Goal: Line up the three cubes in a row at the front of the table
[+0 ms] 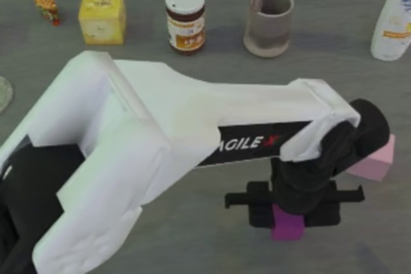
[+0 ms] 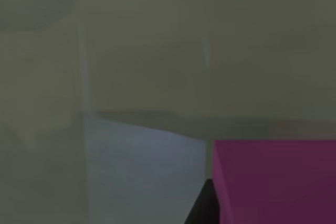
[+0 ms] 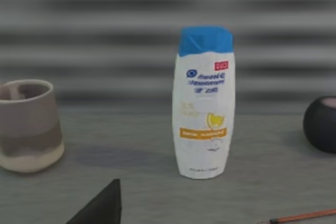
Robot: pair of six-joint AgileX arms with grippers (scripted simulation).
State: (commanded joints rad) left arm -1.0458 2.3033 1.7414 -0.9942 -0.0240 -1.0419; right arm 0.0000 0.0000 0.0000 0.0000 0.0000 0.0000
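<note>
Magenta fills a corner of my left wrist view: a cube (image 2: pixel 273 182) sits right at the camera, with a dark finger edge (image 2: pixel 202 208) beside it. From above, my left arm stretches across the worktop (image 1: pixel 192 235) toward its right side, and the left pincer (image 1: pixel 289 213) is down over that magenta cube (image 1: pixel 287 226), near the front edge and right of centre. The black finger bar spreads to both sides of the cube, but I cannot tell whether the fingers are pressed on it or standing off it. Only part of the cube peeks out below the pincer.

Just beyond the wrist, toward the right edge, lies the pale pink cube (image 1: pixel 374 162), partly hidden by the arm. I see only these 2 cubes.

Along the back edge stand a yellow box (image 1: pixel 101 17), a jar (image 1: pixel 185 20), a mug (image 1: pixel 269 22) and a white bottle (image 1: pixel 395 20).

My right pincer is out of the top view; its wrist camera faces the bottle (image 3: pixel 203 103) and mug (image 3: pixel 29 124).
</note>
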